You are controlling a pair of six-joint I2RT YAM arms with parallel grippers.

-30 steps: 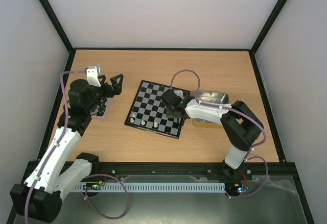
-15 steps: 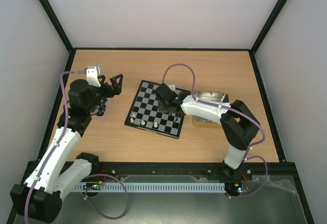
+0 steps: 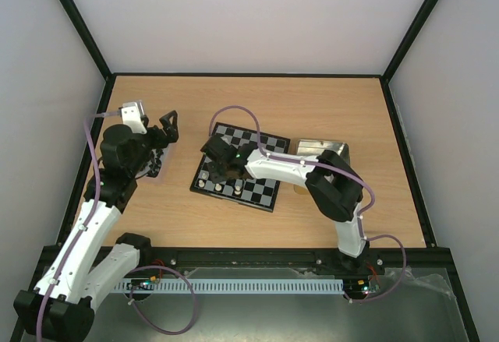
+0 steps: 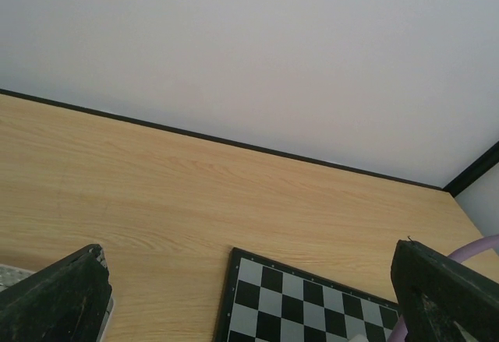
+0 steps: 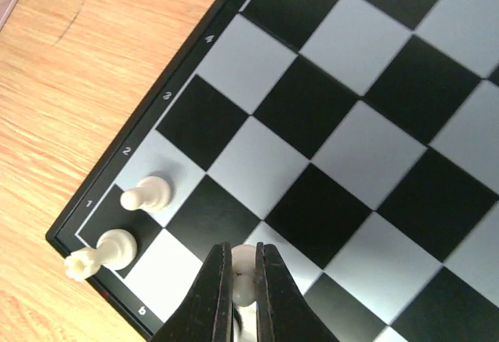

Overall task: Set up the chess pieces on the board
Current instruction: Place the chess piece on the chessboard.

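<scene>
The board (image 3: 261,178) lies mid-table, black and pale grey checks with a black rim. My right gripper (image 3: 214,172) hovers over its near-left part, shut on a cream-white chess piece (image 5: 244,276) above a pale square. A white pawn (image 5: 146,194) and a white rook (image 5: 105,250) stand at the board's corner (image 5: 86,237). Another white piece (image 3: 236,190) stands on the near row. My left gripper (image 3: 165,135) is open and empty, left of the board. In the left wrist view its fingers (image 4: 54,295) frame the board's corner (image 4: 312,303).
A silvery metal tin (image 3: 323,149) sits right of the board, behind the right arm. Another tin (image 3: 153,164) lies under the left arm. Black frame posts and pale walls enclose the wooden table (image 3: 312,104).
My right gripper has travelled left across the board to its near-left part, carrying the white piece. The left arm has shifted slightly left, still open.
</scene>
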